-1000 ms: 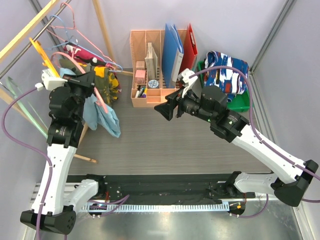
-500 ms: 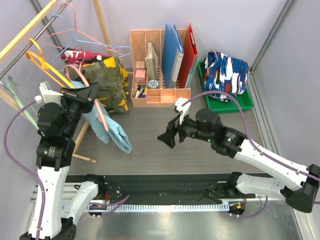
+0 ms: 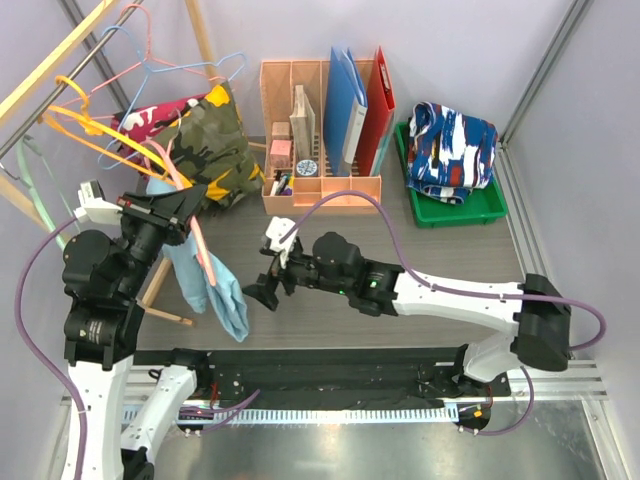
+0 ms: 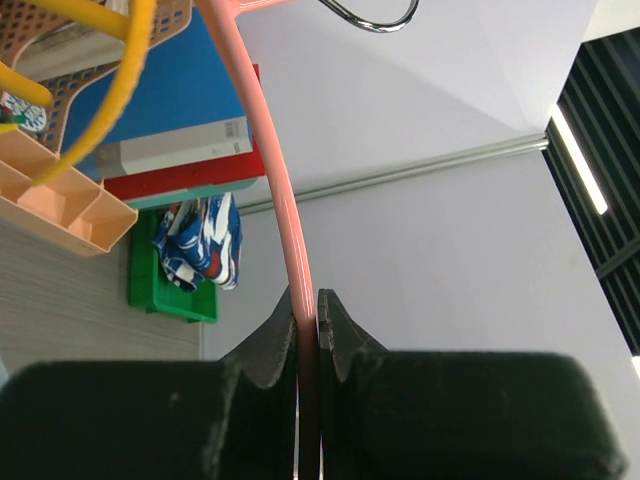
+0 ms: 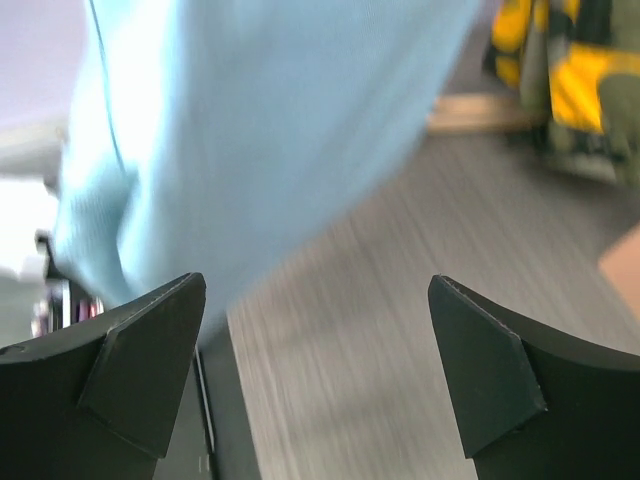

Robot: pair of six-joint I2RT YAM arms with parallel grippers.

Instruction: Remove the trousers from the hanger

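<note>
The right gripper (image 3: 262,293), jaws now wide apart, has swung over to the light blue trousers (image 3: 225,300) hanging on the pink hanger (image 4: 283,190) that the left gripper (image 4: 308,312) clamps; pulling them off looks next.

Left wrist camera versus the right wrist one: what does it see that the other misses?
Only the left wrist view shows the pink hanger pinched in the left claw, plus the printed trousers in the green tray. Only the right wrist view shows the light blue trousers hanging ahead of the open right claw, and the yellow-olive camouflage trousers. Both share the grey table.
</note>
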